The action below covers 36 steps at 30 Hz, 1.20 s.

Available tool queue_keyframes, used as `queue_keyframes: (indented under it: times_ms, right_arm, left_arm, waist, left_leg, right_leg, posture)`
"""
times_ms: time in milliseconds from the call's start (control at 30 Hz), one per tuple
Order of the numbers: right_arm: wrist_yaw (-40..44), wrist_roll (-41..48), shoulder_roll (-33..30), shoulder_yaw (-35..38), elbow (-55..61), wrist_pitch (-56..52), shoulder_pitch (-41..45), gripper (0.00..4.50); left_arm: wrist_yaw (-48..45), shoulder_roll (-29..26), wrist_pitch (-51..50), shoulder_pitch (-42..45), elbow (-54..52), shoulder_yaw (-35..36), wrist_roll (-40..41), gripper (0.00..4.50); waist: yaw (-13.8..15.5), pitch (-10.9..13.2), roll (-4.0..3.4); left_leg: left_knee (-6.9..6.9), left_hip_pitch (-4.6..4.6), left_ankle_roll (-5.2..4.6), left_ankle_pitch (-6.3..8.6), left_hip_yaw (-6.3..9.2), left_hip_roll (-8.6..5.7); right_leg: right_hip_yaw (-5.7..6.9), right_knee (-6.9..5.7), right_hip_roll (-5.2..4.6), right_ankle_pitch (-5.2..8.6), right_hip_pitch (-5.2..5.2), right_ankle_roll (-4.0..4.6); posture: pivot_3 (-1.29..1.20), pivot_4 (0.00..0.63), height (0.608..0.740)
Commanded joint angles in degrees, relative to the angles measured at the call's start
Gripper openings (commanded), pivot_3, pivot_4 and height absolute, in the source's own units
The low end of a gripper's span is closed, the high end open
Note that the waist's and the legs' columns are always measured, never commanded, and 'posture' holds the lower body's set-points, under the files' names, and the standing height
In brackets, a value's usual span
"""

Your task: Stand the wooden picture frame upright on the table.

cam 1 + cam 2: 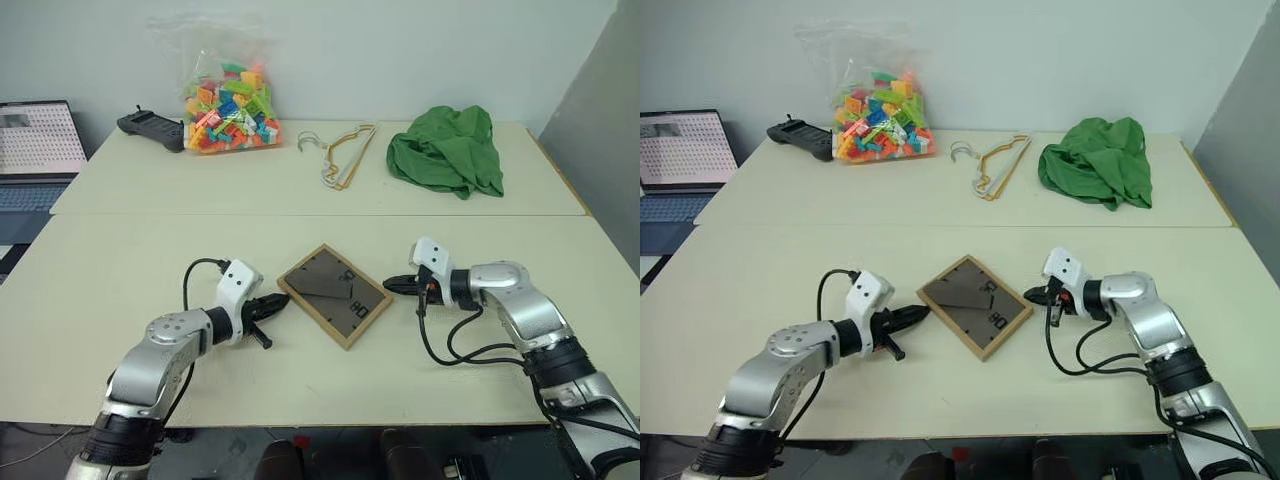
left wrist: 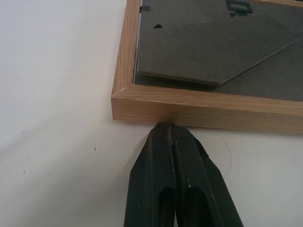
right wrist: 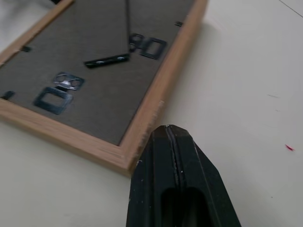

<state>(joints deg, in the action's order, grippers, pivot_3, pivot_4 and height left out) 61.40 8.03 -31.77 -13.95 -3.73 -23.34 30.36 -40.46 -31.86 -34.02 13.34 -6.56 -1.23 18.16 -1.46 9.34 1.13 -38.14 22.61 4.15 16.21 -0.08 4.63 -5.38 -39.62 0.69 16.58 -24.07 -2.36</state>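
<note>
Wooden frame (image 1: 334, 295) lies face down mid-bench (image 1: 120, 290), grey back and folded easel stand up, set at a slant between both tools. Left tool (image 2: 169, 130) and right tool (image 3: 166, 128) are pinched shut and empty, tips at opposite wooden edges. It looks light, stiff, possibly glass-fronted: squeeze the rigid rim, not the flimsy stand.

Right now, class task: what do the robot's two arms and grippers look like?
Both arms have rounded silver-grey shells with black joint sections. Each wrist carries a white block, and a loose black cable loops from it back along the arm. The left gripper and right gripper each end in two slim, black, tapering fingers.
</note>
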Motion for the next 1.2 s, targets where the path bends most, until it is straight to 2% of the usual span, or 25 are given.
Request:
queue_keyframes:
  times_ms: [33,233,433,567,667,800,867,967,1133,1200]
  right_arm:
    - [2.21,2.54,-1.18,-0.89,7.73,-3.03,-2.37,0.0]
    - [1.05,2.2,-2.3,-0.05,8.77,-4.47,-3.22,0.0]
    - [-4.82,-0.61,-1.92,1.93,3.76,-2.6,-1.19,0.0]
    - [-9.06,-2.23,0.87,1.92,-0.52,-0.14,0.56,0.0]
    - [-10.66,-2.83,2.75,1.69,-2.88,1.34,1.0,0.0]
    - [-10.96,-3.16,3.6,1.45,-3.55,2.36,0.7,0.0]
    - [-10.68,-3.44,3.44,1.07,-3.38,2.82,0.28,0.0]
    - [-10.52,-3.6,3.39,0.73,-2.36,2.84,-0.44,0.0]
    - [-11.47,-3.77,4.57,0.03,-0.56,1.81,-1.26,0.0]
    - [-11.74,-3.7,5.07,-0.24,0.27,1.27,-1.48,0.0]
  left_arm:
    - [-0.05,1.99,4.19,4.86,4.27,-2.69,-2.59,0.02]
    - [-0.38,3.49,5.85,7.91,8.63,-3.33,-4.42,0.02]
    - [-1.11,0.05,4.31,5.93,7.99,0.09,-3.65,0.02]
    - [-8.6,-3.86,-6.02,3.13,2.15,7.52,9.06,0.8]
    - [-12.62,-7.13,-18.14,1.91,-1.35,11.54,19.32,1.45]
    - [-9.76,-6.86,-36.67,1.81,-2.24,16.54,31.54,2.34]
    - [-7.17,-4.19,-48.4,2.53,0.12,20.2,37.34,2.78]
    - [-2.41,0.65,-57.81,3.54,5.0,25.06,41.37,3.42]
    - [3.39,4.44,-58.48,3.06,9.34,24.57,40.45,4.46]
    - [4.58,5.23,-58.48,3.8,11.22,24.53,39.62,4.46]
  waist:
    - [0.1,-0.03,-0.01]
    - [-0.15,-0.05,0.02]
    - [-0.24,-0.05,0.02]
    - [-1.01,-0.04,0.01]
    - [-1.15,-0.04,0.02]
    - [-0.86,-0.04,0.02]
    - [-0.81,-0.04,0.02]
    - [-0.89,-0.04,0.02]
    - [-1.13,-0.06,0.04]
    - [-1.19,-0.09,0.01]
  left_leg:
    - [-0.01,0.0,0.0,0.0,-0.01,-0.02]
    - [-0.03,-0.02,0.0,0.0,0.01,-0.03]
    - [-0.02,-0.04,0.0,0.0,0.0,-0.02]
    - [0.05,-0.08,0.0,0.0,-0.04,0.08]
    - [0.07,-0.06,0.0,0.0,0.01,0.09]
    - [0.03,-0.05,0.0,0.0,0.01,0.04]
    - [0.01,-0.04,-0.01,0.0,0.04,0.02]
    - [0.02,-0.06,-0.01,0.01,0.06,0.02]
    - [0.02,-0.13,0.0,0.0,0.1,0.04]
    - [0.02,-0.15,0.02,-0.01,0.1,0.04]
  right_leg:
    - [-0.01,0.0,-0.01,0.0,0.02,0.0]
    - [-0.01,0.0,-0.01,0.0,0.03,0.0]
    - [-0.03,-0.01,0.0,0.0,0.03,0.0]
    - [-0.07,-0.07,0.09,0.02,-0.02,0.04]
    - [0.0,-0.13,0.1,0.08,-0.04,0.11]
    - [0.02,-0.13,0.03,0.09,-0.01,0.09]
    - [0.04,-0.12,0.02,0.09,0.0,0.08]
    - [0.05,-0.15,0.03,0.1,0.0,0.08]
    - [0.04,-0.25,0.05,0.11,0.0,0.1]
    - [0.05,-0.27,0.05,0.11,0.01,0.12]
  posture:
    - [0.0,0.15,0.74]
    - [0.0,0.15,0.74]
    - [0.0,0.15,0.74]
    - [0.0,0.15,0.74]
    - [0.0,0.15,0.74]
    - [0.0,0.15,0.74]
    - [0.0,0.15,0.74]
    - [0.0,0.15,0.74]
    - [0.0,0.15,0.74]
    - [0.0,0.15,0.74]
